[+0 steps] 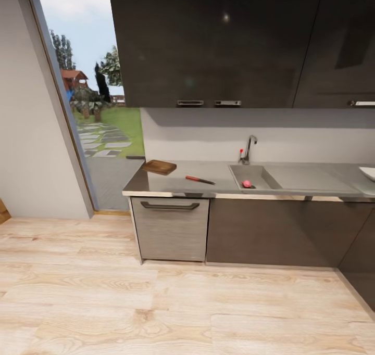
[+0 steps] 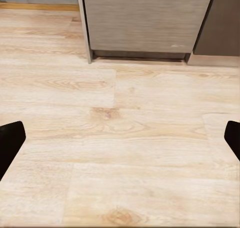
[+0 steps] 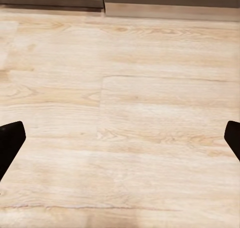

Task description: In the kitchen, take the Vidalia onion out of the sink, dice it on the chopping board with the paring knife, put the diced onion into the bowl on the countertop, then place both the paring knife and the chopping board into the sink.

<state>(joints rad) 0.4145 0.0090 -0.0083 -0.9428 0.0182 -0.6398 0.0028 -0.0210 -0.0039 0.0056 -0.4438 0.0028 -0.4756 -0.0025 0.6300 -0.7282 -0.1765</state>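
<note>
From my head I look across pale wood floor (image 1: 156, 303) at the bench (image 1: 208, 180), still well away from me. The onion (image 1: 246, 184) sits down in the sink (image 1: 260, 178), near its front wall, with the tap (image 1: 249, 149) behind it. The knife (image 1: 200, 179) lies flat on the bench left of the sink, apart from it. Farther left, near the bench's end by the open doorway (image 1: 91, 105), the board (image 1: 159, 166) lies flat. The bowl (image 1: 367, 173) is at the far right, cut by the frame edge.

My left hand (image 2: 120, 140) hangs over the floor, fingertips (image 2: 10, 143) wide apart and holding nothing, facing a grey drawer front (image 2: 145, 17). My right hand (image 3: 120, 140) is spread just as wide over bare floor, empty too.
</note>
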